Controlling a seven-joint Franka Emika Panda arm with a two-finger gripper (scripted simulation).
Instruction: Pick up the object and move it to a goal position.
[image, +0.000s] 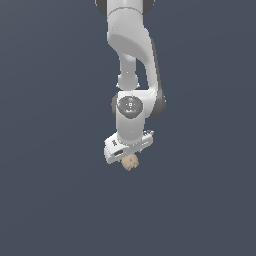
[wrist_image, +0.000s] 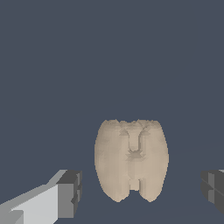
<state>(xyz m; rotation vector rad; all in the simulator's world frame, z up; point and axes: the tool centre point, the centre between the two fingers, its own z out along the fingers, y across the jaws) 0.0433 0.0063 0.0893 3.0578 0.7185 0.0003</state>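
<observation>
Surface: plain slate-blue ground (image: 50, 200) fills the exterior view edge to edge | Markings: none visible, uniform flat tone | Wrist view: same dark blue-grey expanse (wrist_image: 109, 52) behind everything

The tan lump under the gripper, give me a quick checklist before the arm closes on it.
1. Gripper open: ok, both fingers stand clear of the tan lump.
2. Lump between the fingers: ok in the wrist view.
3. Lump centred: roughly, gaps on both sides.
4. Fingers low enough: cannot tell; in the exterior view the lump sits just below the hand.
5. Goal position visible: not ok, no marker shows.
</observation>
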